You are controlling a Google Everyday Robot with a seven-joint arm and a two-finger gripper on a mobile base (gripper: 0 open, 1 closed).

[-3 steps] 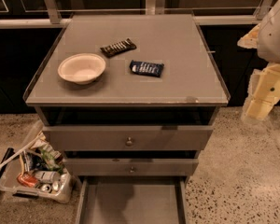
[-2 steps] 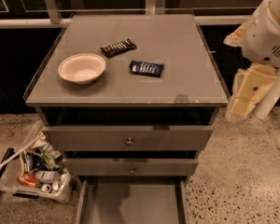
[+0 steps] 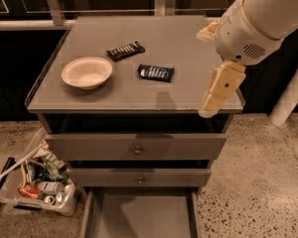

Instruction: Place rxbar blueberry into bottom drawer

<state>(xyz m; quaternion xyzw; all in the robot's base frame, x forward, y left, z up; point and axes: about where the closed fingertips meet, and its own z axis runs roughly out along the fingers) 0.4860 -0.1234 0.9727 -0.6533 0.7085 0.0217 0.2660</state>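
Note:
The rxbar blueberry [image 3: 156, 73], a small dark navy bar with white lettering, lies flat near the middle of the grey cabinet top [image 3: 184, 38]. The bottom drawer [image 3: 139, 217] is pulled open at the foot of the cabinet and shows a bare grey floor. My gripper [image 3: 219, 89] hangs from the white arm over the cabinet's front right corner, pointing down, to the right of the bar and not touching it. It holds nothing that I can see.
A white bowl [image 3: 87, 72] and a longer black-brown bar [image 3: 125, 50] lie left of the blue bar. Two shut upper drawers with round knobs [image 3: 137, 150] sit above the open one. A bin of trash [image 3: 39, 187] stands on the floor at the left.
The arm has swung in from the right edge and the gripper now hangs over the cabinet's front right corner. The bars, bowl and drawers have not moved.

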